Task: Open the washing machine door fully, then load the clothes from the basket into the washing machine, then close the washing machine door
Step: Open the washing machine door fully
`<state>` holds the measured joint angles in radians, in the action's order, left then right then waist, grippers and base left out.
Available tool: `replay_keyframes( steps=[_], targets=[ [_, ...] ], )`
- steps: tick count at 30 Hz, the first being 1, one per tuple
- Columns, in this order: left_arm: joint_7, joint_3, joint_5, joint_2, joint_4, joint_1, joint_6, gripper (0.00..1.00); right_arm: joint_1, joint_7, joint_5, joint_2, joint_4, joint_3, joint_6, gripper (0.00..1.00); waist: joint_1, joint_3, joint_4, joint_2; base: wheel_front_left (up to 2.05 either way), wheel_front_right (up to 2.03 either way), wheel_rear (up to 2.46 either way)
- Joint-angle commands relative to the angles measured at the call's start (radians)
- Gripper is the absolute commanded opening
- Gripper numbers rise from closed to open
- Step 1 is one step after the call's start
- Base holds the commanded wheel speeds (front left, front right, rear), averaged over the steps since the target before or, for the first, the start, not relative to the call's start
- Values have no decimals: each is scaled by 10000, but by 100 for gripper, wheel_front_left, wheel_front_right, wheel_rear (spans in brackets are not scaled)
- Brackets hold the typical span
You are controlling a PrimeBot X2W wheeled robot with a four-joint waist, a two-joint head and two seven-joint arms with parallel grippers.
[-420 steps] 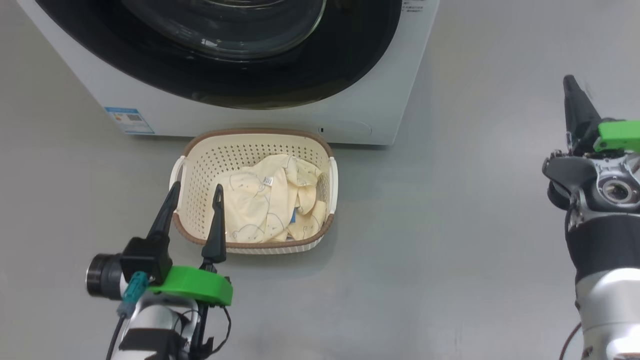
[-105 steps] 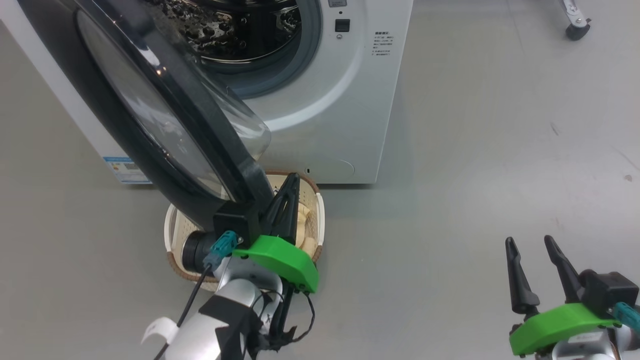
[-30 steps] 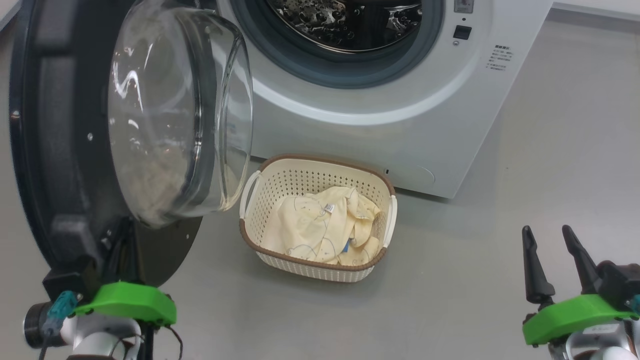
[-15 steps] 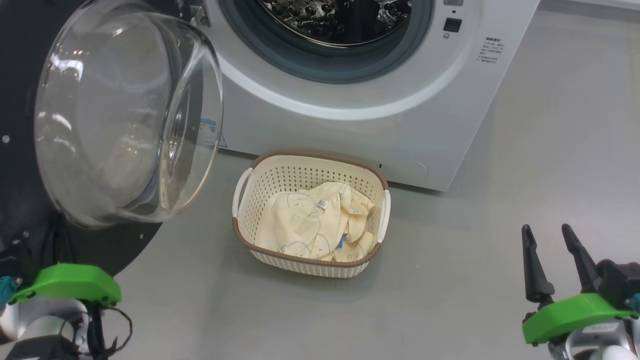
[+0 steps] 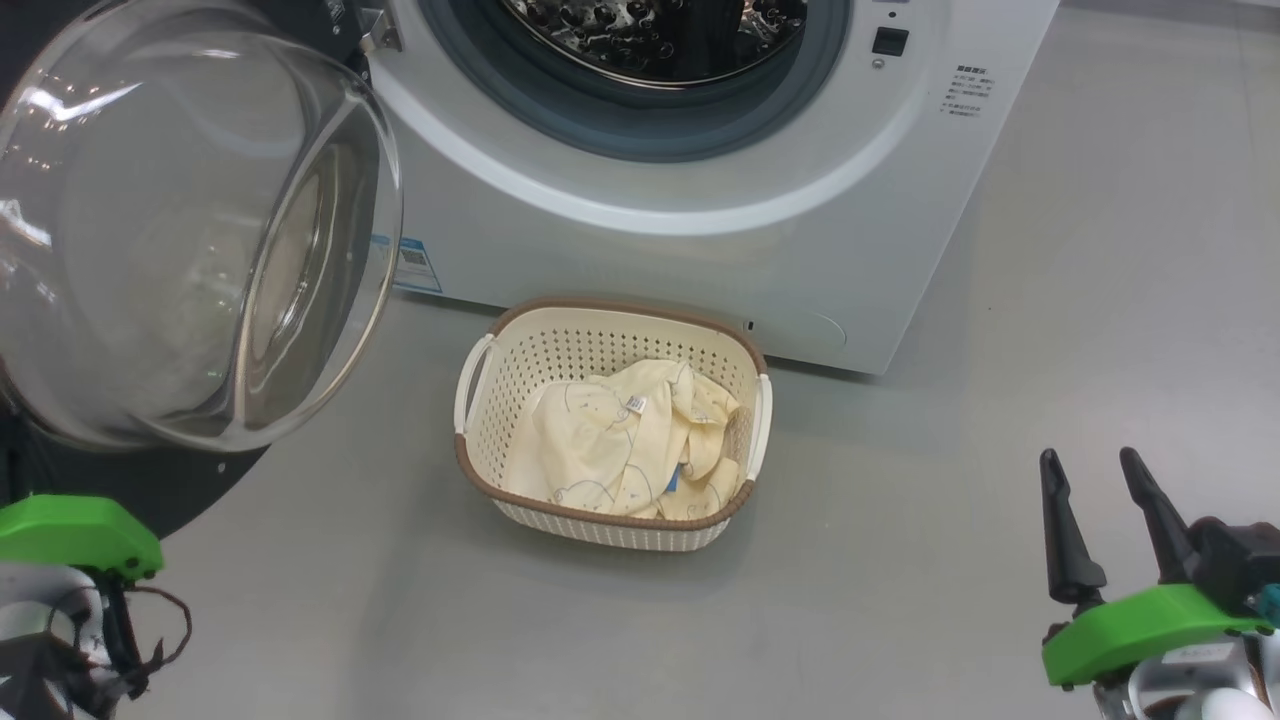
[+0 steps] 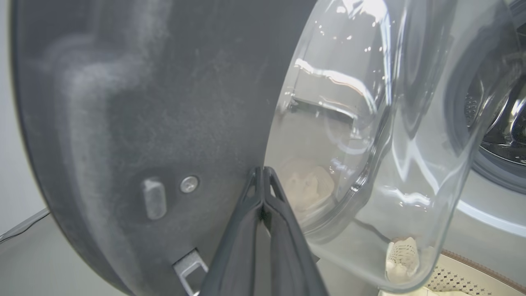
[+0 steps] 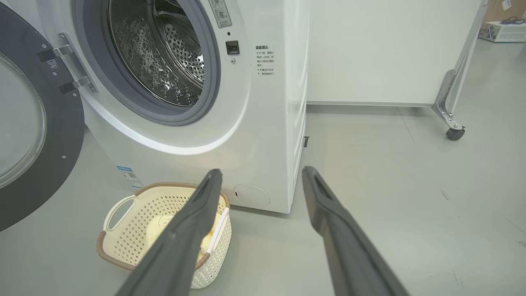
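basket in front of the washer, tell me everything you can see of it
The basket is a small rounded-rectangular tub of cream plastic with perforated sides, a brown woven-look rim and a white loop handle at each short end. It stands upright on the grey floor, close in front of the washing machine and below its open drum mouth. Pale yellow clothes with thin blue prints and a white tag lie crumpled inside, covering most of its bottom.

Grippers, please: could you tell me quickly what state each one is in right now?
Left gripper: shut, nothing between its fingers, tips by the washing machine door.
Right gripper: open, holding nothing.
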<state>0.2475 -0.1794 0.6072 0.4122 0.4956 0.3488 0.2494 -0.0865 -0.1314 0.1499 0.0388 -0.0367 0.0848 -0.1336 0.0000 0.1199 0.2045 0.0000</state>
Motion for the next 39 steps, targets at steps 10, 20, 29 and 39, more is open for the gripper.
replay_keyframes(
  steps=[10,20,29,39],
  targets=[
    [142,1045,-408,778,579,1212,1017,0,552,-28,-7,114,309,-253,29,100,0,40,-24,0,0,0,0],
    [142,1548,-710,582,855,1289,816,0,517,9,-44,114,333,-307,29,100,0,-3,-121,0,0,0,0],
    [143,1945,-1108,184,300,713,685,0,434,21,-39,114,325,-274,29,100,0,-138,-145,0,0,0,0],
    [143,1975,-1697,-444,-1503,-487,710,0,335,30,-22,114,388,-198,29,100,0,-278,-172,0,0,0,0]
  ],
)
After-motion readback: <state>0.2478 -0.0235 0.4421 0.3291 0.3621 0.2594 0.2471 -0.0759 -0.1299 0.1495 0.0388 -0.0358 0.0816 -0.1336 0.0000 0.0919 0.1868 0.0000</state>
